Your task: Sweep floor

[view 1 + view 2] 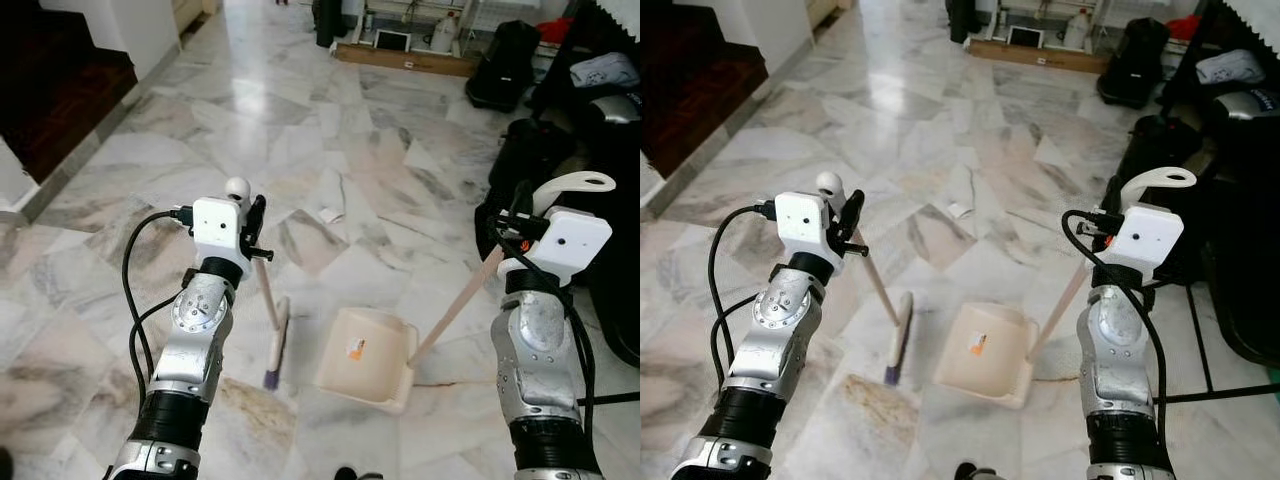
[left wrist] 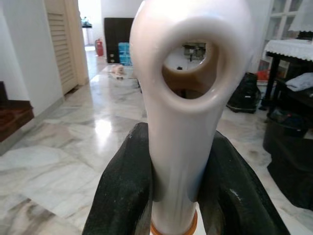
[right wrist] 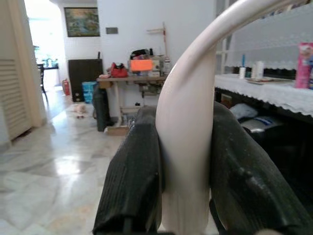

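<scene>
Cream plastic broom (image 1: 274, 340), purple bristles on the marble floor (image 1: 300, 150), leans upward into the left end effector (image 2: 171, 196), clenched on its looped handle. Beside it, the cream dustpan (image 1: 365, 357); the right end effector (image 3: 188, 191) grips its handle.

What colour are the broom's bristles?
Purple, on the broom's bristles; clearest in the left eye view.

Broom (image 1: 275, 345) stands left of dustpan (image 1: 362, 352), paper scrap (image 1: 329, 214) lies beyond
</scene>
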Controlling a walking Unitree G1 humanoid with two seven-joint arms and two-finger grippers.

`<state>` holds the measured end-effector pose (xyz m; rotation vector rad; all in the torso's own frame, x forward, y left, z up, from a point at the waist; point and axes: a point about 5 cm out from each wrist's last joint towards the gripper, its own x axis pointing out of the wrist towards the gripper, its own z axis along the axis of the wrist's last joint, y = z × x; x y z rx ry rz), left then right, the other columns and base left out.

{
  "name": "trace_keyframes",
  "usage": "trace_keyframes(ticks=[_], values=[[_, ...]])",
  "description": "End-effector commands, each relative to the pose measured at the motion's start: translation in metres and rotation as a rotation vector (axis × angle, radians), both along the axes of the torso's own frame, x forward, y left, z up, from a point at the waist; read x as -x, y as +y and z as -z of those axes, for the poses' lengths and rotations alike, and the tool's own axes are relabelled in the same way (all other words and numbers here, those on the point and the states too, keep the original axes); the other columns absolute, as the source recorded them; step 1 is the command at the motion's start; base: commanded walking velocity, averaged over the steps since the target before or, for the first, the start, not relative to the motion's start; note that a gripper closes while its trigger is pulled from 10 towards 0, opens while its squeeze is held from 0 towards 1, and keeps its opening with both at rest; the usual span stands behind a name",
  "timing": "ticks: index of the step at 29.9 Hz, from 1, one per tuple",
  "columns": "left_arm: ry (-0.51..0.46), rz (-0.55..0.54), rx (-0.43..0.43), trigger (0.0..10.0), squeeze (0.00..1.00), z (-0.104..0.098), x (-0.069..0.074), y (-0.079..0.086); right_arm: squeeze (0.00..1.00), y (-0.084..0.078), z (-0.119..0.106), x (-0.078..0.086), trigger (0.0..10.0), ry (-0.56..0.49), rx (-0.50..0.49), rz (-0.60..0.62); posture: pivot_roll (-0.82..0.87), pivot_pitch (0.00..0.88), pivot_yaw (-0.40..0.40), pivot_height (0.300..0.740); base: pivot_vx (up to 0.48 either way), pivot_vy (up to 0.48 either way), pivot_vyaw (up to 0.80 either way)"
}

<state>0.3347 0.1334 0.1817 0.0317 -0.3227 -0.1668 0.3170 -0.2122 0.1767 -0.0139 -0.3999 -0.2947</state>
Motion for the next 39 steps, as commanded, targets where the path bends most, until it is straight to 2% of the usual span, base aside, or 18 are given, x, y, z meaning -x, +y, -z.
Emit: trace_keyframes(ticks=[1,8,13,16,39], values=[[-0.048,0.010,-0.004,10.0,0.00,-0.0127,-0.0007,-0.0019,0.00,-0.0014,-0.0131,0.0016,10.0,-0.060,-0.001,0.010,0.08,0.154,-0.043,0.740,0.364,0.000,0.00],[-0.047,0.018,-0.010,10.0,0.00,-0.0141,-0.0019,-0.0026,0.00,0.0006,-0.0102,0.0019,10.0,-0.051,-0.021,0.008,0.09,0.157,-0.028,0.740,0.365,0.000,0.00],[-0.047,0.022,-0.014,10.0,0.00,-0.0145,-0.0028,-0.0023,0.00,0.0029,-0.0087,0.0018,10.0,-0.052,-0.036,0.005,0.09,0.152,-0.029,0.740,0.367,0.000,-0.74],[-0.050,0.021,-0.013,10.0,0.00,-0.0156,-0.0037,-0.0029,0.00,0.0074,-0.0087,0.0014,10.0,-0.049,-0.015,-0.013,0.09,0.151,-0.032,0.740,0.365,0.000,0.00],[-0.055,0.025,-0.005,10.0,0.00,-0.0151,-0.0027,-0.0049,0.00,0.0067,-0.0129,-0.0001,10.0,-0.061,0.001,-0.027,0.08,0.118,-0.039,0.740,0.355,0.000,0.00]])
